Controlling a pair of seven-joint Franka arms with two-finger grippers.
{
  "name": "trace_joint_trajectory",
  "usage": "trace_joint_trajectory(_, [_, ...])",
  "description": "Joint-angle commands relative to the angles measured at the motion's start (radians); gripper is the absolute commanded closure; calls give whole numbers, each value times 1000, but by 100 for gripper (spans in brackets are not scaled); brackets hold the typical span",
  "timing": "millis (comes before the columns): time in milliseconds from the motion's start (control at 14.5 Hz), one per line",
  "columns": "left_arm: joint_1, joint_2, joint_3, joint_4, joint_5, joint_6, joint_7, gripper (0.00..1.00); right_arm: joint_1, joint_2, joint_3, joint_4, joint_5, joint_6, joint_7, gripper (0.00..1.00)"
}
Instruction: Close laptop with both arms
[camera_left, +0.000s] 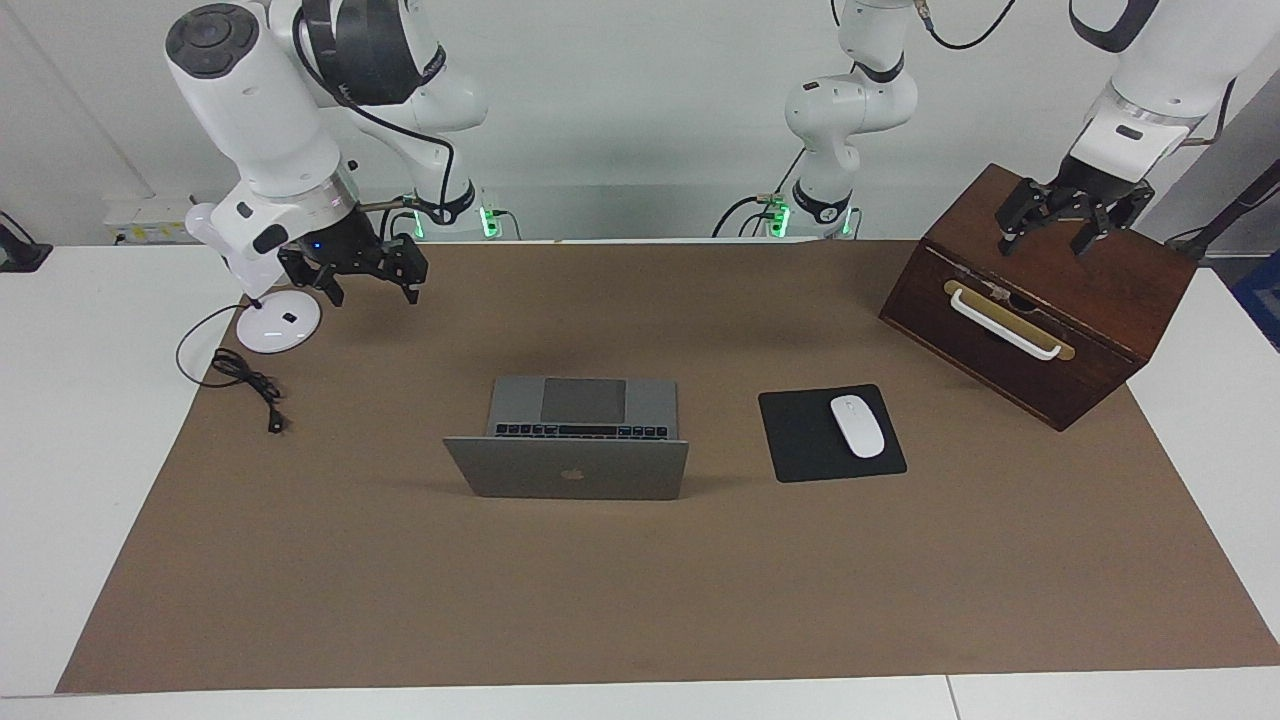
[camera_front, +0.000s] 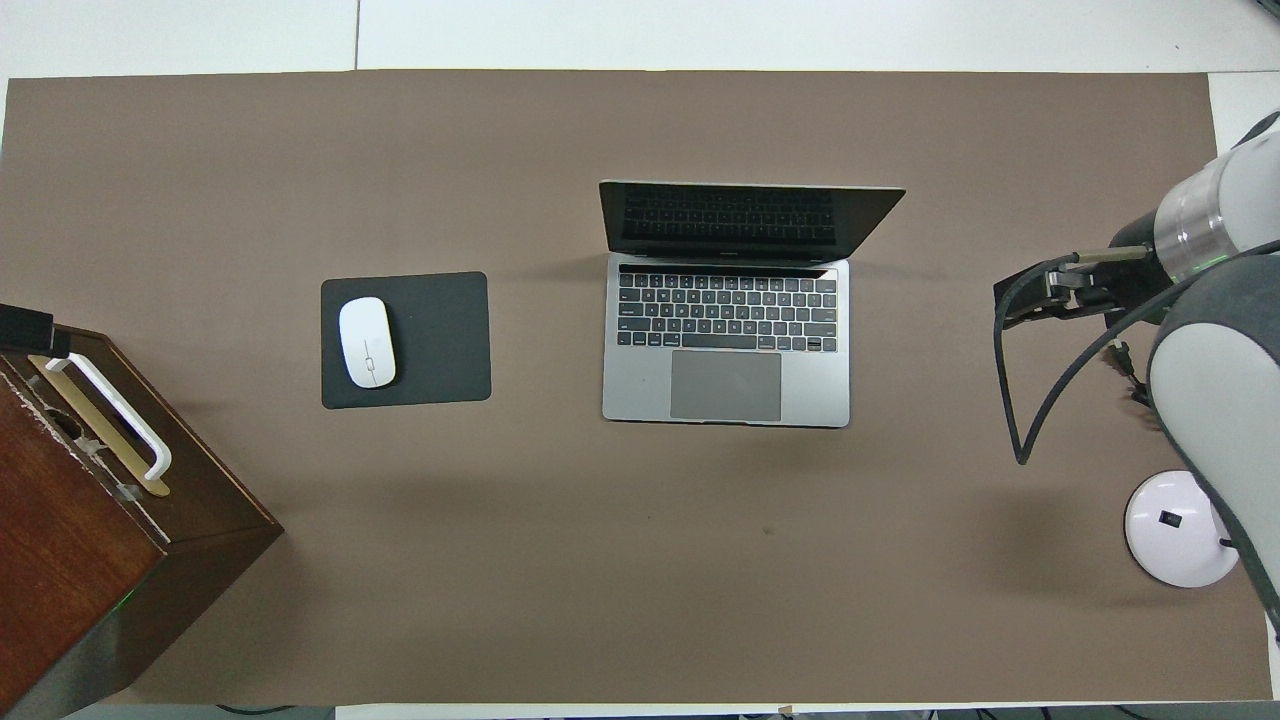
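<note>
Clock hours are read with the robots' edge at six o'clock.

1. The worktop (camera_left: 90, 420) carries a brown mat (camera_left: 640, 600), and everything stands on that mat.
2. The right arm (camera_left: 255, 110) hangs over the mat's four o'clock corner. The right pincer (camera_left: 368, 283) is up in the air beside the lamp base (camera_left: 278, 322), its fingers spread and holding nothing.
3. The left arm (camera_left: 1160, 80) holds the left pincer (camera_left: 1050, 238) just above the wooden box (camera_left: 1050, 330) at about eight o'clock, its fingers also spread and holding nothing.
4. The laptop (camera_left: 570, 470) sits at the mat's centre, well apart from both pincers. It is open, with the lid standing up at its twelve o'clock edge and the trackpad toward six.
5. The mouse pad (camera_left: 800, 440) lies at the laptop's nine o'clock, with the white mouse (camera_left: 857, 426) on it.
6. The closing has not begun; this looks like the approach step. Next, I judge, both pincers must travel in to the lid's top edge from three and nine o'clock and press it evenly down toward the keys.
</note>
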Motion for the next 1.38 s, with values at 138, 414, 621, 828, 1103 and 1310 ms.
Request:
trace_joint_trajectory(138, [4, 3, 4, 4, -11, -2, -1, 0, -7, -8, 5, -6, 11, 16, 17, 0])
trace_joint_trajectory(414, [4, 3, 4, 4, -11, -1, -1, 0, -13, -14, 5, -11, 11, 16, 17, 0])
trace_joint_trajectory(621, [1, 3, 4, 4, -10, -1, -1, 0, -7, -13, 5, -10, 15, 26, 5, 0])
trace_joint_trajectory(828, [-3, 3, 4, 4, -10, -4, 1, 0, -5, -13, 5, -10, 15, 30, 0, 4])
trace_joint_trajectory(1103, [-10, 0, 4, 4, -10, 2, 1, 0, -16, -8, 4, -2, 16, 30, -35, 27])
trace_joint_trajectory(1310, [-10, 0, 4, 4, -10, 8, 1, 0, -8, -4, 5, 6, 13, 30, -51, 70])
